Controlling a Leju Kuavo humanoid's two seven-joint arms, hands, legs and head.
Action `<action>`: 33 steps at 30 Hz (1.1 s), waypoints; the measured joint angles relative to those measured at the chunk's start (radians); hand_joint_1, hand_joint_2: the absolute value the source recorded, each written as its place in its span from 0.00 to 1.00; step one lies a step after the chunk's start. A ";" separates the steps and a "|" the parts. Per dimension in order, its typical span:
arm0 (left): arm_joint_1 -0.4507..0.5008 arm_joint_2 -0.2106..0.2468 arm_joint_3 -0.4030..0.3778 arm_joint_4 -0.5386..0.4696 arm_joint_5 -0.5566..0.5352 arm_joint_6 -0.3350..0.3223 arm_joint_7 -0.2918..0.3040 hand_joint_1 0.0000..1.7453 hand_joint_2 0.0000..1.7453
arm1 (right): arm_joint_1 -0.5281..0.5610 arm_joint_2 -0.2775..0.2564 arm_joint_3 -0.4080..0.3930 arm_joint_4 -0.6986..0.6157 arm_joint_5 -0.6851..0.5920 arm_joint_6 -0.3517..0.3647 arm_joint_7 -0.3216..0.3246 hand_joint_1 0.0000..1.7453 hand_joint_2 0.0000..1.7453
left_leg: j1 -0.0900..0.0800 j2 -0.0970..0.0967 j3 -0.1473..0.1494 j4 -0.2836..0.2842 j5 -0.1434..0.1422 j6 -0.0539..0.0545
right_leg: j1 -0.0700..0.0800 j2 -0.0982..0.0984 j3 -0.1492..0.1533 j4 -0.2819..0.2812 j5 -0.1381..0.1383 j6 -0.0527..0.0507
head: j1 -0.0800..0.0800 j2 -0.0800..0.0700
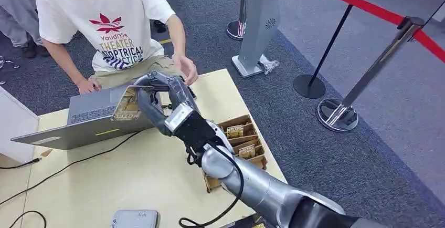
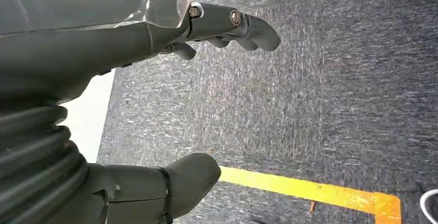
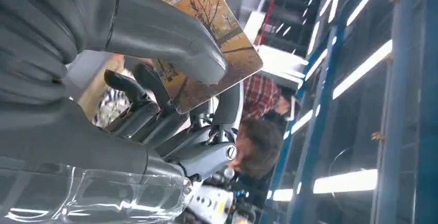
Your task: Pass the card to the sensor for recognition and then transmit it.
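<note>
One thin, stiff, probably slick card [image 3: 206, 43] sits pinched by its edge between the thumb and fingers of the right hand [image 1: 157, 94] above the bench [image 1: 131, 175] beside the laptop [image 1: 89, 115], while the left hand [image 2: 155, 79] hangs released.

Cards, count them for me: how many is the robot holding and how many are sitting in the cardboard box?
Card held in the right hand: 1, the card over the laptop.
Cards in the cardboard box: 2.
Total: 3 cards.
</note>
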 joint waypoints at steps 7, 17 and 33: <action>-0.005 0.000 -0.002 0.000 -0.018 -0.002 0.022 0.00 1.00 | -0.104 0.054 -0.019 0.183 0.100 -0.076 0.011 1.00 1.00 | 0.000 0.000 0.000 0.000 0.000 0.000 | 0.000 0.000 0.000 0.000 0.000 0.000 | 0.000 0.000; -0.015 0.000 -0.018 0.000 -0.043 -0.014 0.044 0.00 1.00 | -0.204 0.113 -0.027 0.395 0.290 -0.271 -0.010 1.00 1.00 | 0.000 0.000 0.000 0.000 0.000 0.000 | 0.000 0.000 0.000 0.000 0.000 0.000 | 0.000 0.000; -0.027 0.002 -0.052 0.000 -0.047 -0.019 0.063 0.00 1.00 | -0.081 0.259 -0.357 0.444 0.770 -0.317 -0.253 1.00 1.00 | 0.000 0.000 0.000 0.000 0.000 0.000 | 0.000 0.000 0.000 0.000 0.000 0.000 | 0.000 0.000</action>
